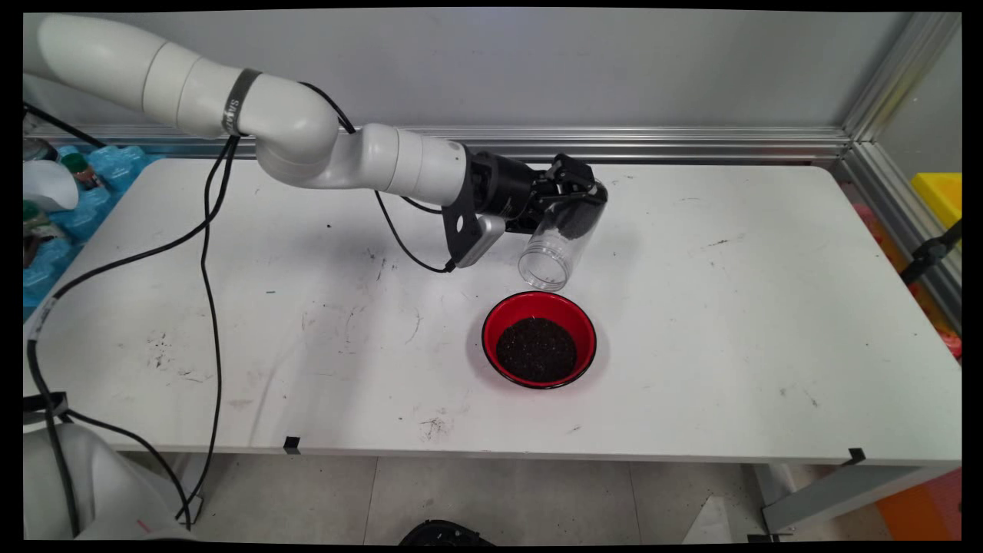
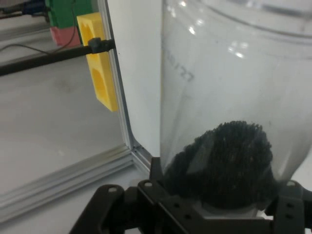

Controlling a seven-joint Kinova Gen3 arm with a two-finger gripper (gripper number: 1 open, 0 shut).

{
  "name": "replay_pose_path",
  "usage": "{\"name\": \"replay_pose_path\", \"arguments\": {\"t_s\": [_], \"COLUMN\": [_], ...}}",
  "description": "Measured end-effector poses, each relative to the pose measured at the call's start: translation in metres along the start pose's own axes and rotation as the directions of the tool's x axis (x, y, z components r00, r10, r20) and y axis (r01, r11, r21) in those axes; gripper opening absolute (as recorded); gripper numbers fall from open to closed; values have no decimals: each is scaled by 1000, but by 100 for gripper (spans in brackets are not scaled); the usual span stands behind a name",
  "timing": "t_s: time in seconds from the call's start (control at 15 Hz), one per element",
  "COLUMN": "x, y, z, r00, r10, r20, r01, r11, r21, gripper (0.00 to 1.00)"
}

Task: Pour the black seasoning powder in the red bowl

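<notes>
My gripper point(image 1: 576, 201) is shut on a clear plastic jar point(image 1: 559, 240), holding it tilted above the table with its open mouth pointing down and towards the near side. Just below the mouth stands a red bowl point(image 1: 539, 303) holding a heap of dark grains point(image 1: 536, 350). In the hand view the jar point(image 2: 229, 87) fills the right side, with dark grains point(image 2: 224, 161) still lying at its closed end by the gripper point(image 2: 214, 204). No grains are visibly falling.
Black cables point(image 1: 207, 253) hang from the arm over the table's left part. Blue packs and bottles point(image 1: 61, 192) lie off the left edge. A yellow block point(image 1: 938, 193) stands beyond the right frame rail.
</notes>
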Motion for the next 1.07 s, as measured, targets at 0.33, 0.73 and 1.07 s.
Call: {"name": "replay_pose_path", "arguments": {"t_s": [0.33, 0.73, 1.07], "x": [3, 8, 12], "y": [0, 0, -2], "z": [-3, -7, -8], "r00": [996, 981, 968], "r10": [84, 194, 249], "r20": [9, 16, 23], "r01": [-84, -194, -250], "r11": [996, 980, 965], "r21": [20, 50, 74], "gripper": [0, 0, 0]}}
